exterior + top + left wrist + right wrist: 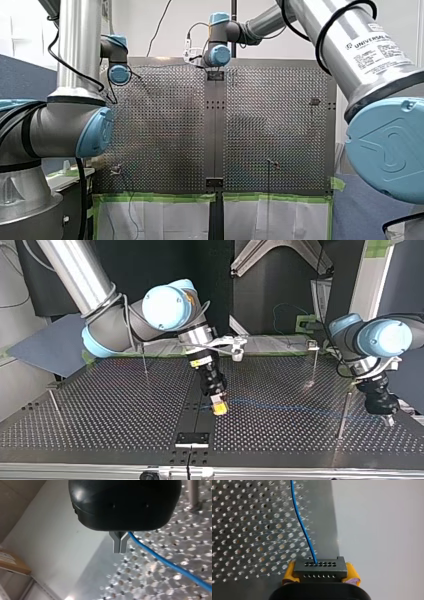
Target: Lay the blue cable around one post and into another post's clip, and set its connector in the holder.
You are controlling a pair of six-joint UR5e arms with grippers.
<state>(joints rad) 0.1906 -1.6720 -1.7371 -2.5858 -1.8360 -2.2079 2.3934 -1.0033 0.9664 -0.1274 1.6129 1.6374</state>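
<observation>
Clamped in the yellow-padded fingers (288,573) of the right gripper (320,572), the connector (320,566) is being held high over the surface (100,405), apparently for seating. The blue cable (175,568) is being pinched between the closed fingers (116,545) of the left gripper (120,551), likely for guiding.

A pale wall (140,20) stands behind the perforated table (160,125), with green tape (155,198) along its near edge.

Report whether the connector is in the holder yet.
Out: my right gripper clamps the connector between yellow pads, short of the holder.
</observation>
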